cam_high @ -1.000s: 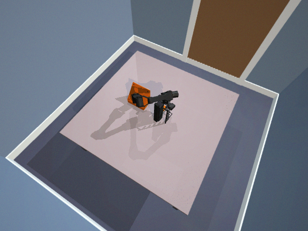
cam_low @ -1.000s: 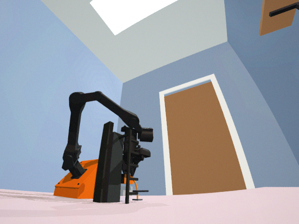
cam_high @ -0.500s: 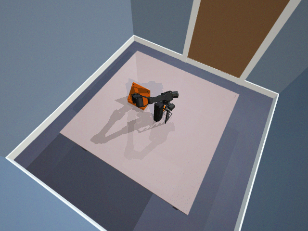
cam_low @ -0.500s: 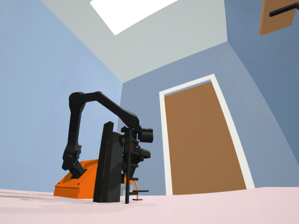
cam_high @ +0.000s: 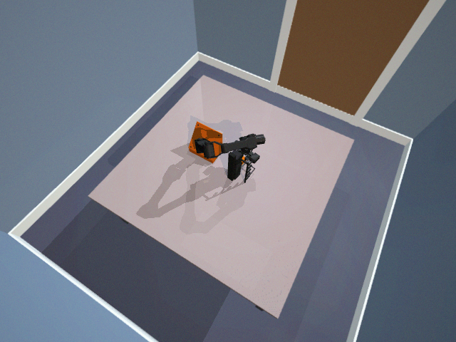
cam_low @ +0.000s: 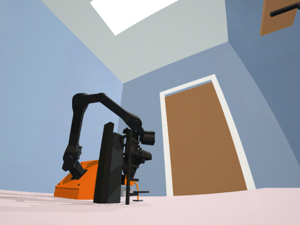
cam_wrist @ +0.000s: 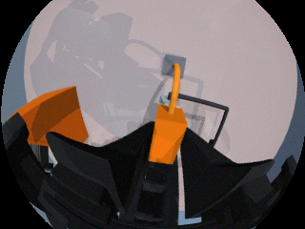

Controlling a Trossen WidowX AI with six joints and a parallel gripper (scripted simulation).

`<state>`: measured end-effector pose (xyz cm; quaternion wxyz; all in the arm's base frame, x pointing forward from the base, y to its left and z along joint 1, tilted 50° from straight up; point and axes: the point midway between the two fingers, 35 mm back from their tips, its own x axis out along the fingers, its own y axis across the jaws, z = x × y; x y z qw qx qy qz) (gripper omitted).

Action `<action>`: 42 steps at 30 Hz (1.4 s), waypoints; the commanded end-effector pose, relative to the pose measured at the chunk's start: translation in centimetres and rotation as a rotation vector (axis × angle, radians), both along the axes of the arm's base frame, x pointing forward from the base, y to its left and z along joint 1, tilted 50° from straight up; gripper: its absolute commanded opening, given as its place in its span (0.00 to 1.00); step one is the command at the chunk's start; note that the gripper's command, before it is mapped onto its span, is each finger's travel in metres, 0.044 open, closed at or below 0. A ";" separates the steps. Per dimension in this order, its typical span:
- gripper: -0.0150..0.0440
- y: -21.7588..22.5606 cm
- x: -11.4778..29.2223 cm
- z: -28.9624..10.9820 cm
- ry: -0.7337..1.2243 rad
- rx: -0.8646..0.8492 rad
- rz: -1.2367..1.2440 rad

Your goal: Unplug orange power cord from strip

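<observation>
The tall black power strip (cam_high: 233,166) (cam_low: 107,164) stands upright on the pale table. My gripper (cam_high: 246,159) (cam_low: 131,175) (cam_wrist: 168,129) reaches down beside it and is shut on the orange plug (cam_wrist: 168,133) (cam_low: 123,180) (cam_high: 243,157). In the wrist view the plug sits between my two dark fingers. The orange cord (cam_wrist: 174,86) (cam_low: 137,186) curves from the plug down to a small grey box (cam_wrist: 173,63) on the table. Whether the plug's pins still sit in the strip is hidden.
A thin black rack (cam_low: 128,167) (cam_high: 249,172) stands right next to the strip and my gripper. The arm's orange base (cam_high: 204,137) (cam_low: 72,187) (cam_wrist: 53,114) sits behind the strip. A brown door (cam_low: 203,142) is in the far wall.
</observation>
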<state>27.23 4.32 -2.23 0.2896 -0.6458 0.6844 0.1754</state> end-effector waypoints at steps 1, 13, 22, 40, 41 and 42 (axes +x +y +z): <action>0.25 1.7 0.5 -1.1 -0.016 0.044 0.006; 0.25 3.1 0.9 -2.3 -0.016 0.045 0.007; 0.34 2.7 0.9 -2.6 -0.013 0.040 -0.013; 0.53 3.5 0.8 -2.0 -0.015 0.042 0.009; 0.53 3.5 0.8 -2.0 -0.015 0.042 0.009; 0.53 3.5 0.8 -2.0 -0.015 0.042 0.009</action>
